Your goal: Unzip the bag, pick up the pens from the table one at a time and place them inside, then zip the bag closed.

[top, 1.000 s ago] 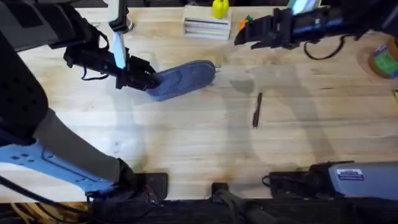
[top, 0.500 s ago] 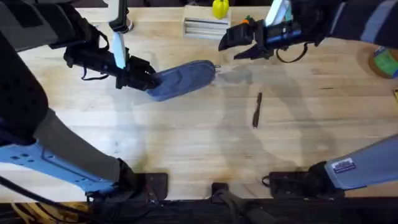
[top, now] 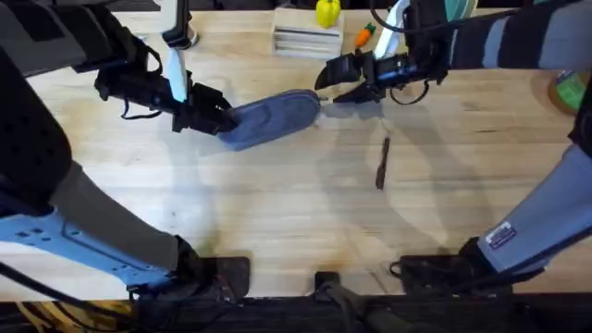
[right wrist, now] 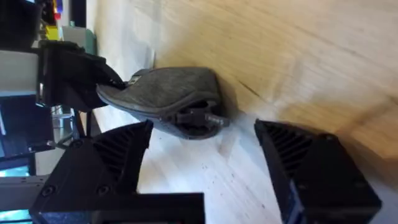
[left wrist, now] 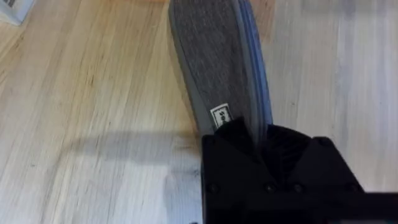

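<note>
The right tool (top: 326, 83) has come down and a little to the left and now hovers, fingers apart, just beside the zipper pull (right wrist: 205, 117) of the bag (top: 273, 117). The left tool (top: 220, 118) stays clamped on the bag's other end. The pen (top: 382, 163) waits on the bench (top: 277, 213); unzipping seems next.

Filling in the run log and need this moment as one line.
left gripper: shut on bag end | right gripper: jaws open, near zipper pull | pen: on table | bag: zipped
</note>
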Robot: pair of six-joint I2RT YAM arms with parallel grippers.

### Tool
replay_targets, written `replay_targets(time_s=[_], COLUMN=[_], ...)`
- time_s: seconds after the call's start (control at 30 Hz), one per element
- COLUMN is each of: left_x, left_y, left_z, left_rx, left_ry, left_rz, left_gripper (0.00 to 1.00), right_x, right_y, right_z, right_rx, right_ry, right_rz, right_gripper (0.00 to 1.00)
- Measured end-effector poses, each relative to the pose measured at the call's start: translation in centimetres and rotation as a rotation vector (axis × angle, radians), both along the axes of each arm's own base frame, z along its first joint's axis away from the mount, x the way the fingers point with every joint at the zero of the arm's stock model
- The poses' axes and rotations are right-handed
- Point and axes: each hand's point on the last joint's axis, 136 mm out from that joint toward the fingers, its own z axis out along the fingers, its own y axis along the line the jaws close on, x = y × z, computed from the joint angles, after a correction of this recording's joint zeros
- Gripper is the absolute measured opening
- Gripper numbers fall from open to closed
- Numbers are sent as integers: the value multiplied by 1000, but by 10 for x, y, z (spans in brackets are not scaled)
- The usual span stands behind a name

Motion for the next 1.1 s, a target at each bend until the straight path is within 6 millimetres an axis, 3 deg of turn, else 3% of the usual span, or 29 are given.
replay_targets(time_s=[0.3, 0.7, 1.1], left_x=[0, 0, 0], left_y=[0, 0, 0], left_z=[0, 0, 0], left_rx=[0, 0, 0], left_ry=[0, 0, 0], left_rz=[0, 0, 0], left_gripper=[41, 41, 41], right_x=[4, 0, -3], right_y=[8, 44, 32], right_z=[5, 3, 25], right_rx=[13, 71, 235], right_ry=[-48, -50, 42], right_rz=[20, 80, 88], right_gripper=[994, 994, 994])
